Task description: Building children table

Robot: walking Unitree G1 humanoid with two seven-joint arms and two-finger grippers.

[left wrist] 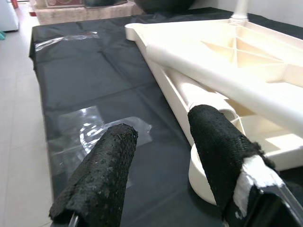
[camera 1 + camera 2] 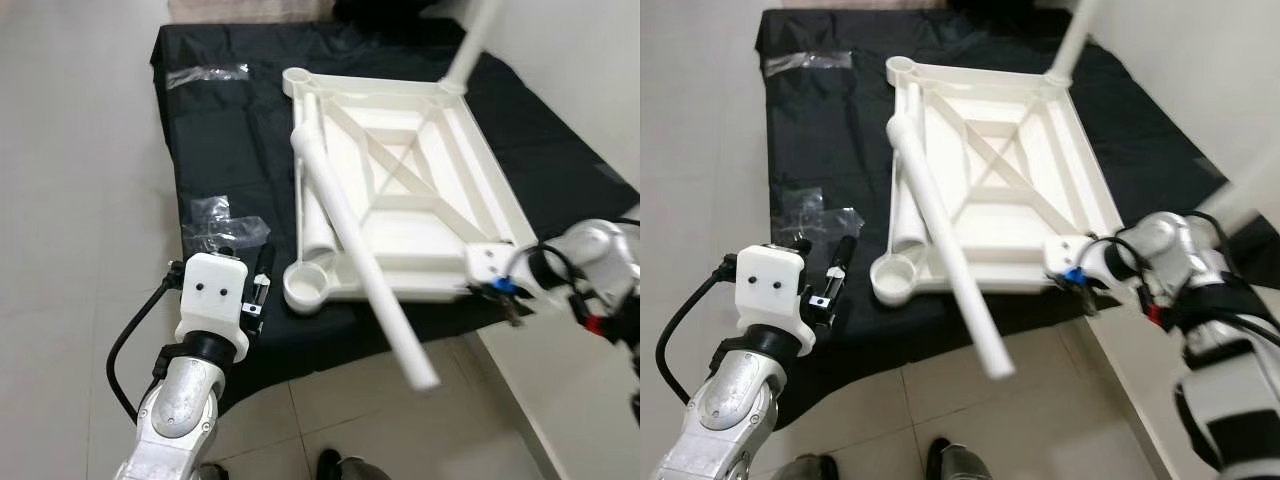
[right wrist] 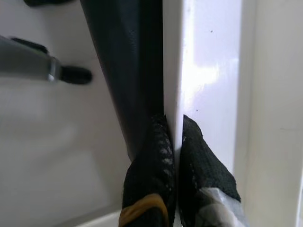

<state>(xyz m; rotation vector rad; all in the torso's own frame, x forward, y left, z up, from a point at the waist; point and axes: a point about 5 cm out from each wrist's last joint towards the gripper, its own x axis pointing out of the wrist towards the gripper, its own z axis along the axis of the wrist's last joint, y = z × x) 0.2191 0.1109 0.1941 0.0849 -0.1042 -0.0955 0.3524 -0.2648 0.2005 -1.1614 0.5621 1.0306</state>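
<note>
Black cloth [image 2: 230,150]: spread over a table above the pale floor; all else you see is placed rel. to the tabletop lying on it.
Tabletop [image 2: 400,215]: white, upside down w/ ribs up, on the cloth's middle.
Upright leg [image 2: 470,45]: stands in the tabletop's far corner socket.
Loose leg [image 2: 355,245]: white tube lying slantwise over the tabletop; one end near its far-left corner, other end sticks out past its near edge, over the floor.
Second tube [image 2: 318,225]: lies along the tabletop's left side, under the loose leg.
Empty socket [image 2: 308,285]: round, at the tabletop's near-left corner.
Plastic bags [image 2: 215,225]: clear, on cloth left of the tabletop; another one [image 2: 205,73] off its far-left corner.
L gripper [image 2: 258,290]: your fingers [image 1: 111,175] spread apart, nothing held, just left of the empty socket.
R gripper [image 2: 500,290]: at the tabletop's near-right corner; fingers [image 3: 151,165] pinched on the tabletop's thin rim.
</note>
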